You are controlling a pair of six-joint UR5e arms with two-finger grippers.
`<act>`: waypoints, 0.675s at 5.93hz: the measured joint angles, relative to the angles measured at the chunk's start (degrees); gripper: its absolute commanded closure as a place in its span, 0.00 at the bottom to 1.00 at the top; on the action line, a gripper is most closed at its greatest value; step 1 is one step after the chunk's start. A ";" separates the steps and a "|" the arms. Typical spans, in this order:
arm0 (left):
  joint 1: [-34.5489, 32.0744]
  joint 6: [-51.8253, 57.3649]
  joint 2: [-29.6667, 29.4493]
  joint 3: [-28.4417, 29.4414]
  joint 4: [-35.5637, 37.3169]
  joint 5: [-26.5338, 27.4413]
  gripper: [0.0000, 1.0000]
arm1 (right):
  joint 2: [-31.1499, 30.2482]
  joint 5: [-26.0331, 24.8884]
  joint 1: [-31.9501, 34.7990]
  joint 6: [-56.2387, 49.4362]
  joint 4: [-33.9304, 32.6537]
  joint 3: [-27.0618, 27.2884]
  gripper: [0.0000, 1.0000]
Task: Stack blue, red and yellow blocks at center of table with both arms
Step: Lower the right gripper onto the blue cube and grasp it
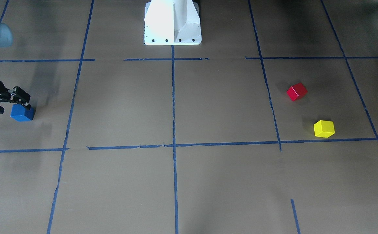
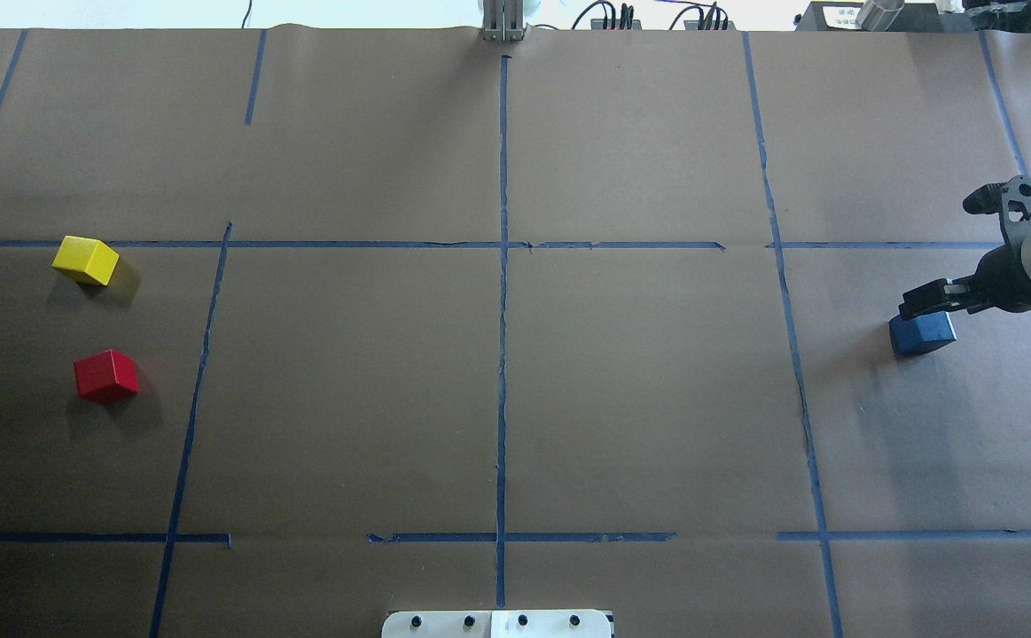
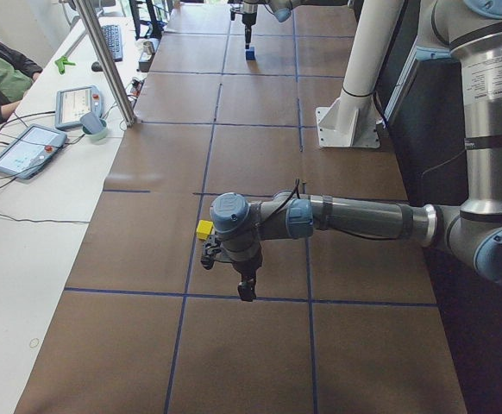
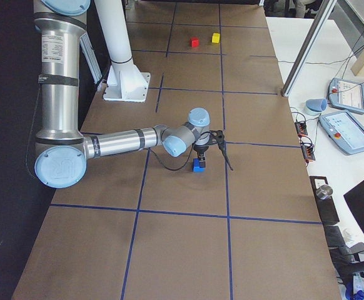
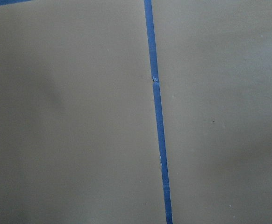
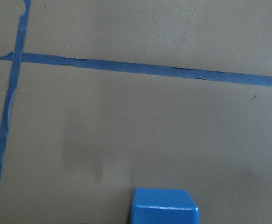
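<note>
You had the right gripper (image 1: 19, 103) directly over the blue block (image 1: 22, 114), touching or just above its top. Its jaws were wide open, holding nothing.

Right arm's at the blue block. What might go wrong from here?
1. The right pincer sits over the blue block near its top; a shallow grip may let it slip or twist on lifting.
2. The red block and yellow block lie close together, both skewed to the tape lines; the left pincer may nudge one while taking the other.
</note>
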 measured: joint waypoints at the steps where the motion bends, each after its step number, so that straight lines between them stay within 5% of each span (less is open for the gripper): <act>1: -0.01 0.00 0.00 -0.02 0.03 0.00 0.00 | -0.12 -0.26 -0.73 -0.79 0.00 -1.03 0.00; 2: -0.01 0.00 0.00 -0.03 0.07 0.00 0.00 | -0.11 -0.97 -1.85 -1.03 0.00 -2.03 0.25; 3: -0.01 0.00 0.00 -0.02 0.08 0.00 0.00 | -0.08 -1.78 -2.85 -1.06 0.03 -2.75 0.72; 4: -0.01 0.00 0.00 0.00 0.09 0.00 0.00 | -0.05 -2.07 -3.23 -1.07 0.07 -3.13 0.91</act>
